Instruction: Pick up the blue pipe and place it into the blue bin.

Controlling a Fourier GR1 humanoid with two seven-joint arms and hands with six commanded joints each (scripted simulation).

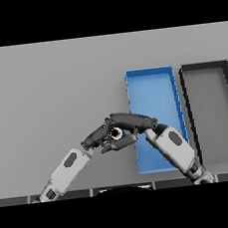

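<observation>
While my right hand (129,120) reaches across the blue bin (152,86) and curls its fingers around what looks like the blue pipe (117,133) just left of the bin's rim above the tabletop (48,93), my left hand (101,136) meets it, fingers curled beside the pipe.

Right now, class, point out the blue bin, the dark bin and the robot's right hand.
blue bin (151,89): head view, bare floor near its far end.
dark bin (214,114): head view, middle of its grey floor.
right hand (131,120): head view, back of the hand.
</observation>
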